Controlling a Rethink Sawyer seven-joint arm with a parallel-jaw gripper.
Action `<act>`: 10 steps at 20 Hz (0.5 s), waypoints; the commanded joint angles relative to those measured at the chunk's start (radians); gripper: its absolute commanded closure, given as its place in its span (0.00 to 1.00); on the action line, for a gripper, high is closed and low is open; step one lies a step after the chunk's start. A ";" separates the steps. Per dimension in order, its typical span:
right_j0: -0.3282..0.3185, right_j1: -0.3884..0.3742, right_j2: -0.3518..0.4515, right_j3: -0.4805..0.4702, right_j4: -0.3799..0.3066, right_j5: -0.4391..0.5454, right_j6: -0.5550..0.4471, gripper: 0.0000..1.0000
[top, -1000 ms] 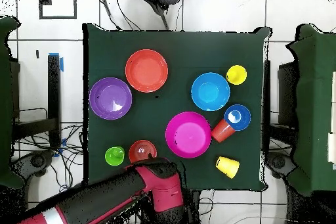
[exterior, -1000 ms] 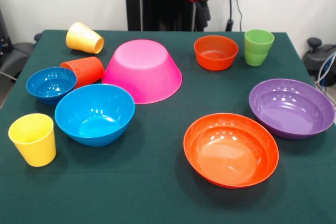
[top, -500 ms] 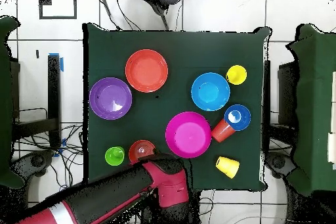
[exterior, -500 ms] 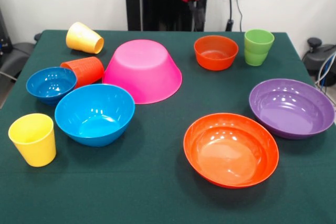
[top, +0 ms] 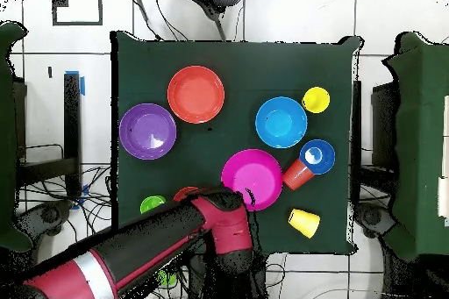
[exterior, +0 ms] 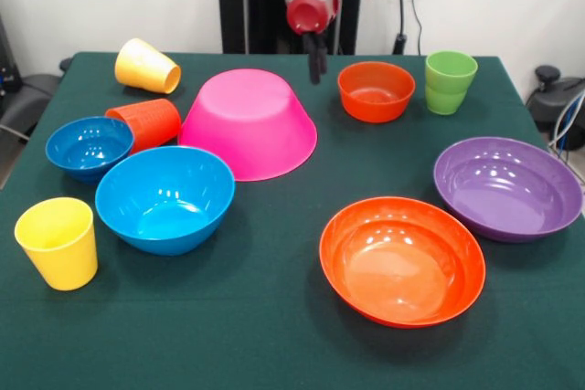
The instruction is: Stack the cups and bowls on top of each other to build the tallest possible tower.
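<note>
Gripper point(exterior: 317, 68) low at the far edge, between the large pink bowl point(exterior: 249, 121) and the small orange bowl point(exterior: 376, 90); nothing stacked.

You have the fingers showing as one dark stub under the red wrist, so you cannot tell how far the claw is open, and you can see nothing in it. Your pink bowl sits upside down, rim on the green table point(exterior: 274, 335), with the orange-red cup point(exterior: 146, 124) lying on its side against it and the small blue bowl point(exterior: 89, 146). The medium blue bowl point(exterior: 165, 198) stands just in front. One yellow cup point(exterior: 146, 66) is tipped over behind; the other point(exterior: 58, 243) is upright at the near corner. The green cup point(exterior: 450, 82) is upright beside the small orange bowl. The shallow orange bowl point(exterior: 402, 260) and purple bowl point(exterior: 507, 187) sit apart, open side up.
</note>
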 commanded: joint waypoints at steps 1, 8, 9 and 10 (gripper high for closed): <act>-0.055 0.064 0.216 -0.194 0.045 0.145 0.040 0.00; -0.089 0.043 0.260 -0.154 0.079 0.091 -0.029 0.00; -0.088 0.036 0.263 -0.147 0.078 0.085 -0.035 0.00; -0.089 0.030 0.266 -0.144 0.074 0.082 -0.034 0.00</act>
